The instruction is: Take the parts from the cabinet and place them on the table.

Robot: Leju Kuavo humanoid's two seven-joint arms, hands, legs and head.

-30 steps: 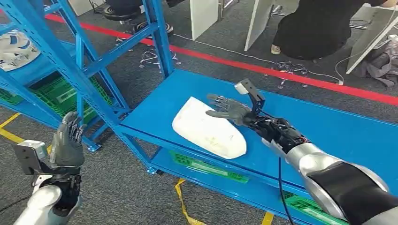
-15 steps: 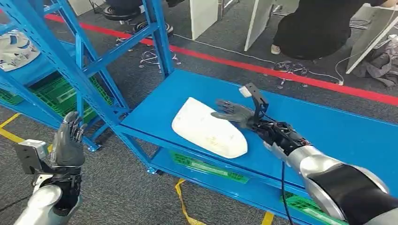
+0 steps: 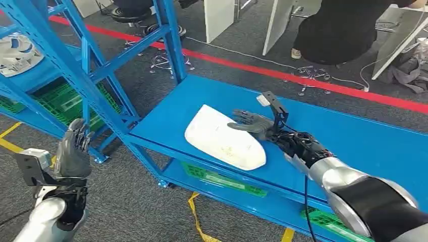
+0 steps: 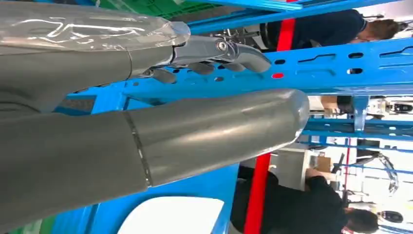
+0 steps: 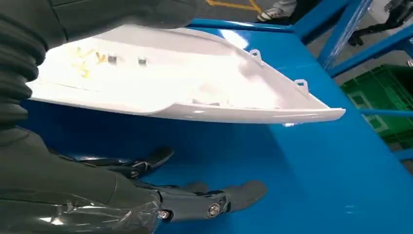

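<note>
A white curved shell part (image 3: 222,137) lies flat on the blue shelf surface (image 3: 353,136). My right hand (image 3: 252,123) reaches in from the right with its fingers spread, at the part's right edge. In the right wrist view the part (image 5: 170,83) sits between the thumb above it and the fingers (image 5: 229,195), which lie on the blue surface and hold nothing. My left hand (image 3: 73,151) stands upright at the lower left, off the shelf beside the blue rack. Its fingers (image 4: 195,126) are straight and it holds nothing.
A blue rack upright (image 3: 86,75) stands between my left hand and the shelf. Green crates (image 3: 65,103) sit low in the rack, and another (image 3: 222,179) sits under the shelf. A white part (image 3: 15,53) lies on the left rack. A person in black (image 3: 343,30) sits beyond the red floor line (image 3: 303,80).
My right hand has dropped slightly and closed in on the part's right edge. The left arm has stayed in place. The white part has not moved.
</note>
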